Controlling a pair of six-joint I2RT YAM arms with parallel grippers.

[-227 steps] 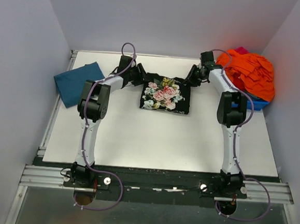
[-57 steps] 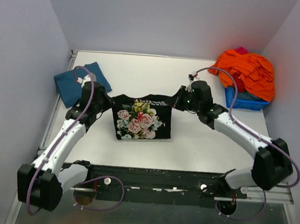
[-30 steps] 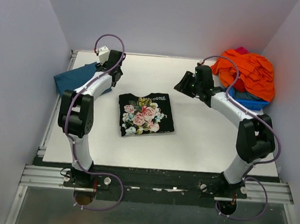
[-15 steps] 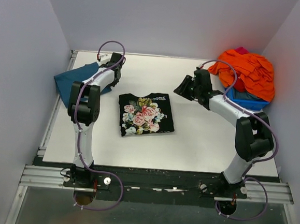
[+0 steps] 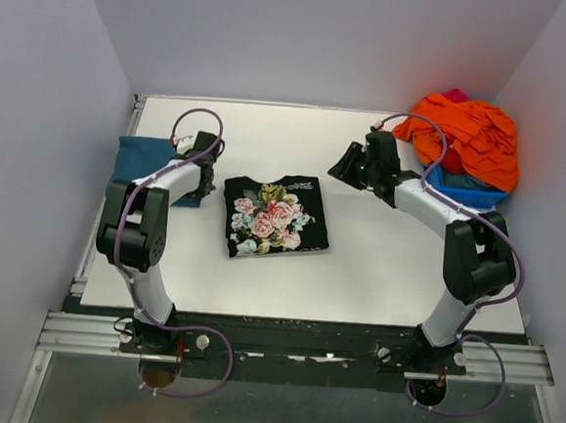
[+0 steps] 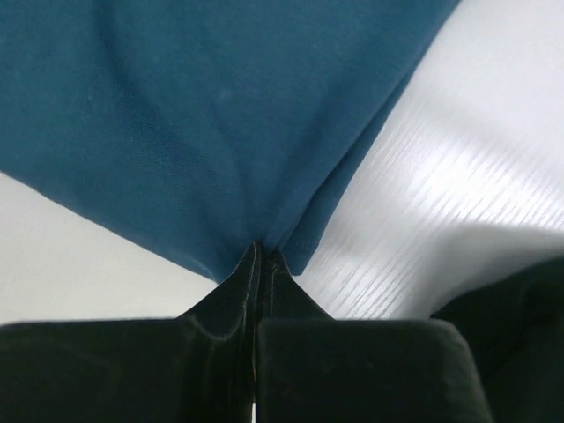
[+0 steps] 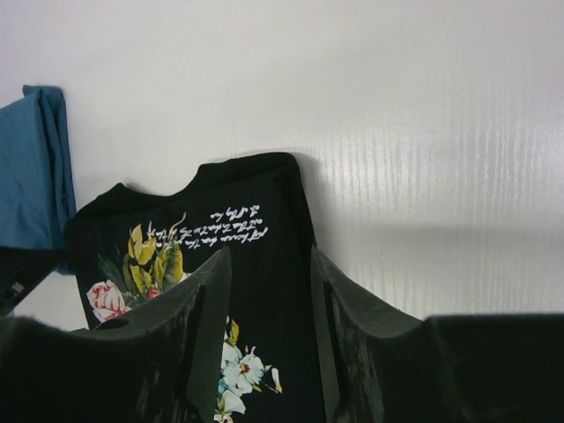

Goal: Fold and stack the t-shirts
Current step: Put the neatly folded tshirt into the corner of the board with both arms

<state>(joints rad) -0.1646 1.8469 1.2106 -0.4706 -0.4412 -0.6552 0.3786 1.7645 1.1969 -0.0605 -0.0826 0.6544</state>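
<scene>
top view
- teal t-shirt (image 5: pixel 142 156): by the left edge of the worktop (image 5: pixel 406 270), toward its far corner; flat, plain, matte.
- black t-shirt (image 5: pixel 275 216): mid-worktop, folded near-square, rose print up; judged ready as the stack's base.
- left gripper (image 5: pixel 206 169): at the teal t-shirt's edge nearest the black one.
- right gripper (image 5: pixel 350 164): over bare worktop off the black t-shirt's far-right corner, apart from it.
- orange cloth heap (image 5: pixel 468 138): far-right corner, rumpled, over a blue bin (image 5: pixel 472 196).

left wrist view
- fingers (image 6: pixel 225 304): pressed together on a corner of the teal hem.
- cloth: soft knit, creases fanning from the pinch; judged a hold for drawing it across.

right wrist view
- fingers (image 7: pixel 207 300): partly apart, nothing between.
- seen past them: black cloth, white script, roses.
- worktop: white, finely ribbed, slight sheen.
</scene>
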